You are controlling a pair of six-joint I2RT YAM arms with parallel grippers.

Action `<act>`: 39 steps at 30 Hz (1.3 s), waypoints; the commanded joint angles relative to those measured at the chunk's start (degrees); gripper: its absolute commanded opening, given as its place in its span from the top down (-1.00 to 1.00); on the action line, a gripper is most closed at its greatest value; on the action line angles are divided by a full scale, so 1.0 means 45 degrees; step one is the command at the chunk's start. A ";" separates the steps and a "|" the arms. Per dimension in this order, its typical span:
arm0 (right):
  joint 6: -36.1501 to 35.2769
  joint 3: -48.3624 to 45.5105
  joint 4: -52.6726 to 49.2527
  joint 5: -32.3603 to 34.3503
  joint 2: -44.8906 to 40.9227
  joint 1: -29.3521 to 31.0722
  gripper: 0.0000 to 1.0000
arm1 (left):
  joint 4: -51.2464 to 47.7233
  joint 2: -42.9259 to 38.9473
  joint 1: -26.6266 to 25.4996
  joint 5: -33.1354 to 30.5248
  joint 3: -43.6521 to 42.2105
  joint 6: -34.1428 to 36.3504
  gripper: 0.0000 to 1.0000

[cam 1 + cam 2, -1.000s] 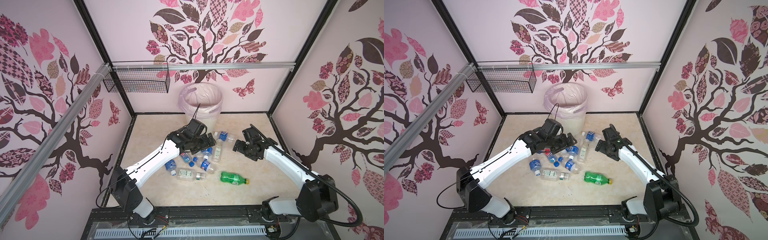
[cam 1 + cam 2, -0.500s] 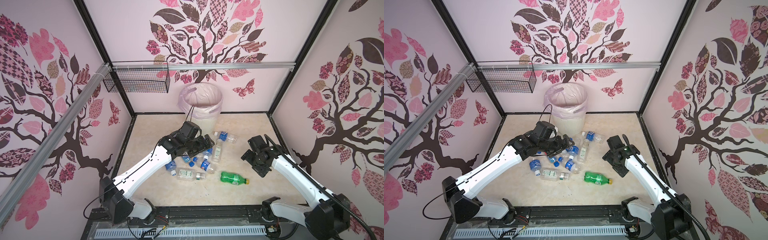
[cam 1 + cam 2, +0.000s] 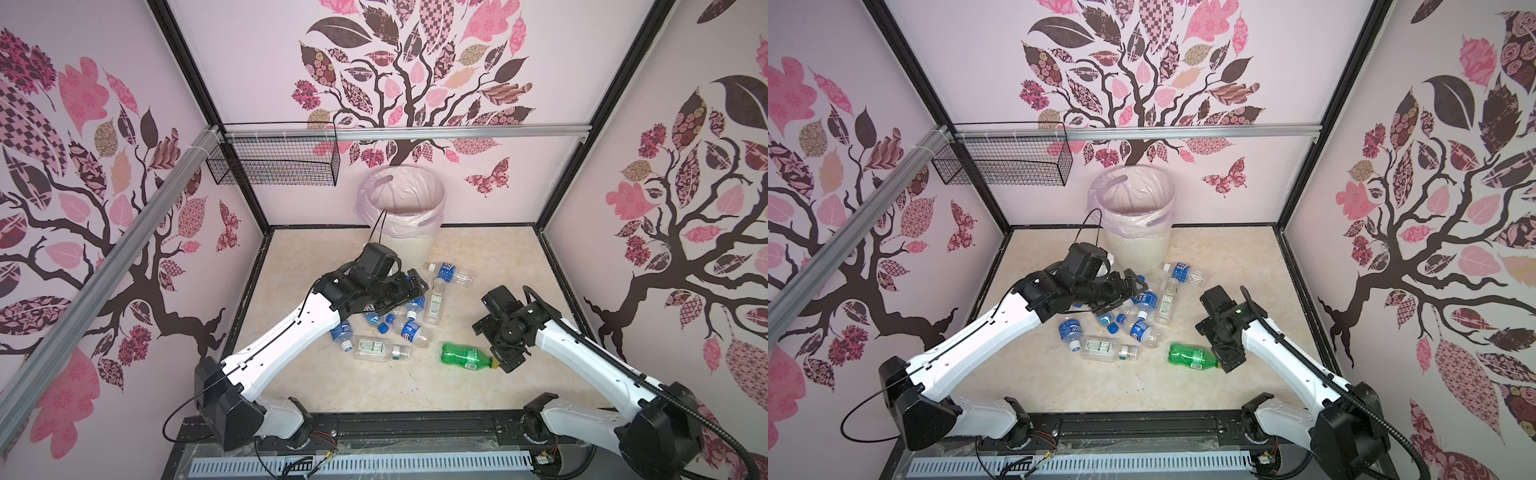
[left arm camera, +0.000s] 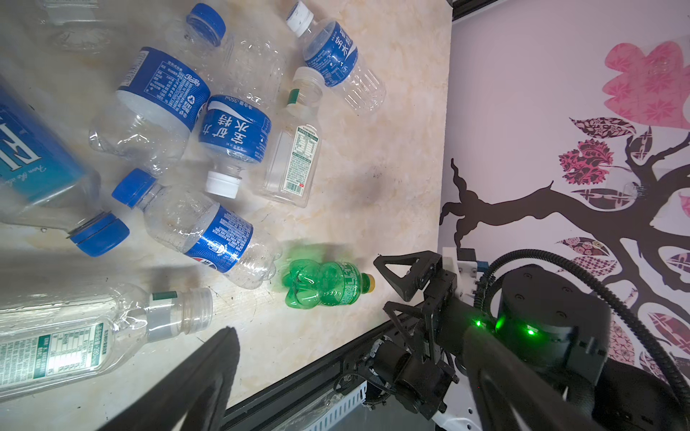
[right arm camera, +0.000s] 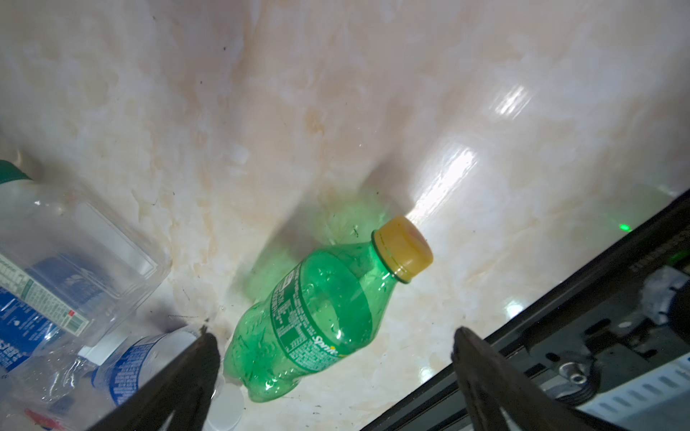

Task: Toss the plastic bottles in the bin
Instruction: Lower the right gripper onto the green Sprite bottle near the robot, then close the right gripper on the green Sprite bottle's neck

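Wire mesh basket is hanging on the far-left wall rail, well apart from everything on the table.

Left gripper is hovering over the far edge of the bottle pile, pointing right. Its fingers are standing apart. Both fingers are showing in the left wrist view, and nothing is sitting against them.

The plastic bottles are lying loose mid-table, all on their sides, several touching each other. Most are clear with blue labels. One white-labelled bottle is lying at the near edge of the pile. A second white-labelled one is lying at its right edge. One blue-labelled bottle is lying farthest back, just right of the bin's base.

The bin is standing upright at the far middle against the back wall, with the pink bag folded over its rim. It's sitting just behind the left gripper.

The green Sprite bottle is lying on its side to the near right of the pile, apart from the others. Its yellow cap is pointing right.

Right gripper is hanging just at that cap end, tilted down. Its fingers are spread wide and framing the bottle in the right wrist view. They are not clamping it, and I cannot tell if they are touching it.
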 commanded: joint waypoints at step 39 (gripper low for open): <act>0.2662 -0.0843 0.3735 0.1015 0.3168 0.2177 -0.57 | -0.1023 -0.1700 0.0429 -0.0183 -0.0922 0.0715 -0.94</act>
